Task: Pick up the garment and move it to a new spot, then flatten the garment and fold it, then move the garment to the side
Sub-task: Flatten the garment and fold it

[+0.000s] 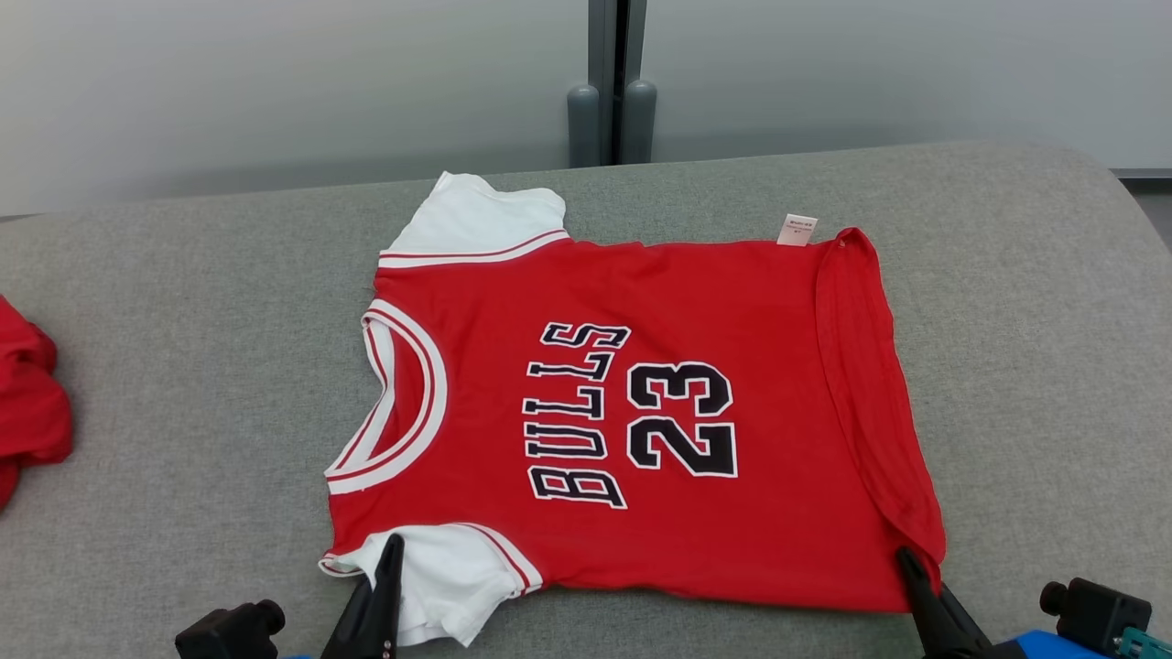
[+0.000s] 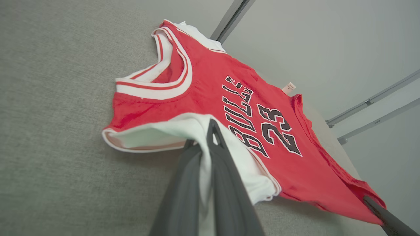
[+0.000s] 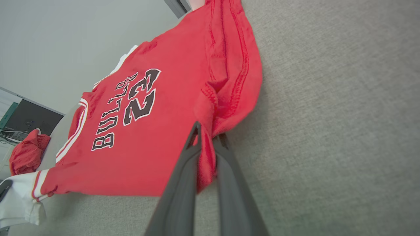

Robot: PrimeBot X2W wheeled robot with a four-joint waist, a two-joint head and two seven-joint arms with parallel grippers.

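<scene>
One red jersey (image 1: 696,403) spread mid-tabletop (image 1: 1025,302), with two white sleeves (image 1: 476,220) and one white label (image 1: 797,229). One crumpled red cloth (image 1: 27,403) at the left edge. Two grippers at the near edge, left gripper (image 1: 392,549) and right gripper (image 1: 906,560), two dark fingers (image 2: 226,183) each. Two gray posts (image 1: 583,124) beyond the far edge.

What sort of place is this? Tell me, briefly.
Probably an office or lab room: a grey fabric-topped table with a jersey spread on it, frosted partition panels behind, and a dark monitor off to one side.
</scene>
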